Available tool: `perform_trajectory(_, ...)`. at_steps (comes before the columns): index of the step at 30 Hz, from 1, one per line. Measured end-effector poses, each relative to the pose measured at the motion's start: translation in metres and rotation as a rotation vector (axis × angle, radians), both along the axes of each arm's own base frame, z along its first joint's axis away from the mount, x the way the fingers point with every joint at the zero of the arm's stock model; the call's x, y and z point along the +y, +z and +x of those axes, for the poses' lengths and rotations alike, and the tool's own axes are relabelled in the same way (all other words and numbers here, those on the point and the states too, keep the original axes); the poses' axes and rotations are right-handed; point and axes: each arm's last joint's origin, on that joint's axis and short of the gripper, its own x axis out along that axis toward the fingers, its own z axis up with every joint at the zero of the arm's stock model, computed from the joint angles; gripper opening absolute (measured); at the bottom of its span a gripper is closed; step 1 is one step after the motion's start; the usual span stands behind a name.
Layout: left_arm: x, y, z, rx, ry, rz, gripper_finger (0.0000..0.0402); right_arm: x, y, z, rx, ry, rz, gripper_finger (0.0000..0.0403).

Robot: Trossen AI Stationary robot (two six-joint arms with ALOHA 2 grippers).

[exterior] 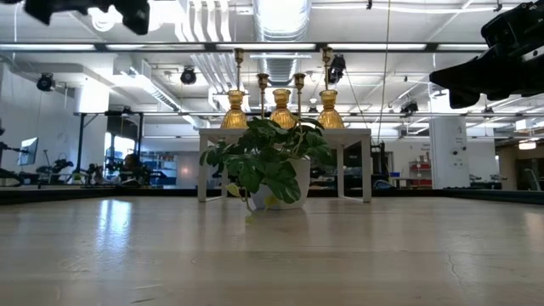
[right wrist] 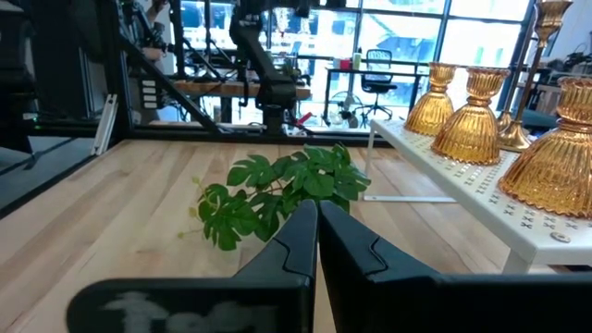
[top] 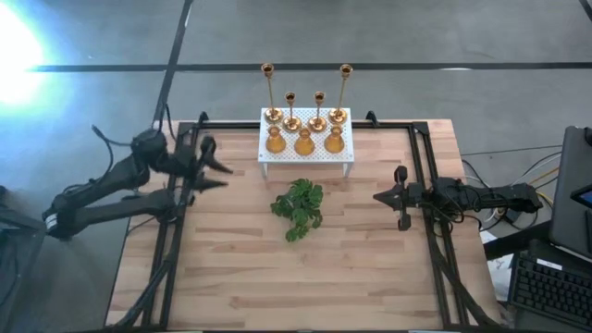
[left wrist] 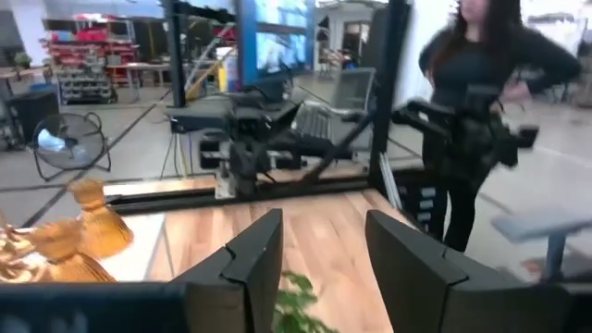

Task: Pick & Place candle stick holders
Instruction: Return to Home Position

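On the surface's (top: 370, 268) far edge a white stand (top: 305, 160), partly hidden by the plant (exterior: 263, 166) in the low view, is carrying seven upright candle stick holders (top: 304, 142). The left hand (left wrist: 324, 227) is gaping empty; the right hand (right wrist: 316, 211) is closed, empty.

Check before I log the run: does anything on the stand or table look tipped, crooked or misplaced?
Nothing stands out. All seven gold candle holders stand upright in two rows on the white perforated stand, the potted plant upright before it. Left gripper open, right gripper shut, both clear.
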Motion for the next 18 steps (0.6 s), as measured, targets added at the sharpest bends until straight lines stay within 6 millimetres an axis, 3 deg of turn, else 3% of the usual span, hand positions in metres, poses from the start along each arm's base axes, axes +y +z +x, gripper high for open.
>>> perform_trajectory(8,-0.017,-0.070,-0.018,-0.012,-0.030,0.087,0.0161,0.000,0.000,0.000,0.001,0.000,0.000,0.0009)
perform_trajectory(18,-0.024,-0.115,-0.033,-0.101,-0.035,0.118,0.0161,0.000,0.000,0.000,0.001,0.000,0.000,0.0009)
